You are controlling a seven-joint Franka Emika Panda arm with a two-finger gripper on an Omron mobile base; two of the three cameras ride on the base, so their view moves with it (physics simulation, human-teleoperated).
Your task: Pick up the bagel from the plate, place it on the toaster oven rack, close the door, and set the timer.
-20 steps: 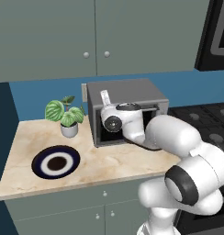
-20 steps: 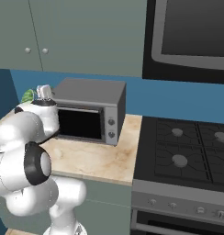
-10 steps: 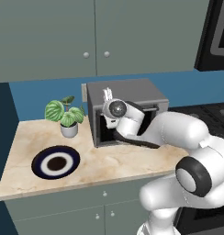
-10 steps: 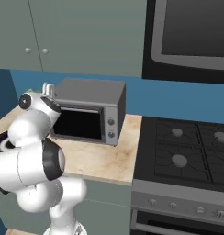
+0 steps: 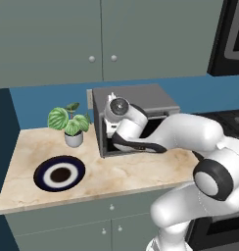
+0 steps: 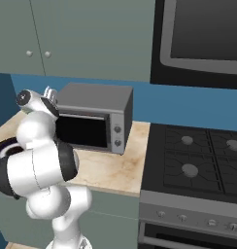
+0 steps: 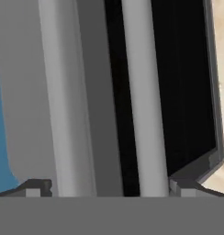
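The toaster oven (image 5: 136, 100) stands at the back of the counter, and the right base view shows its grey box (image 6: 93, 99). My gripper (image 5: 110, 100) is at the oven's upper front left corner (image 6: 50, 92). In the hand view my gripper (image 7: 109, 186) is open. The door's pale handle bar (image 7: 143, 92) runs between the fingertips (image 7: 38, 186), with the door's dark glass (image 7: 187, 92) beside it. The door (image 6: 84, 131) looks upright. The plate (image 5: 59, 174) lies at the front left with its dark blue rim, white ring and brown centre showing. The bagel and the toaster oven rack are hidden.
A potted plant (image 5: 70, 122) stands left of the oven, behind the plate. The oven's control panel (image 6: 118, 133) with two knobs is on its right side. A black stove (image 6: 198, 160) adjoins the counter on the right. Cabinets hang above.
My hand has risen from the lower front of the oven to its top left edge, and the arm has risen a little across the oven's front. The jaws stay open.
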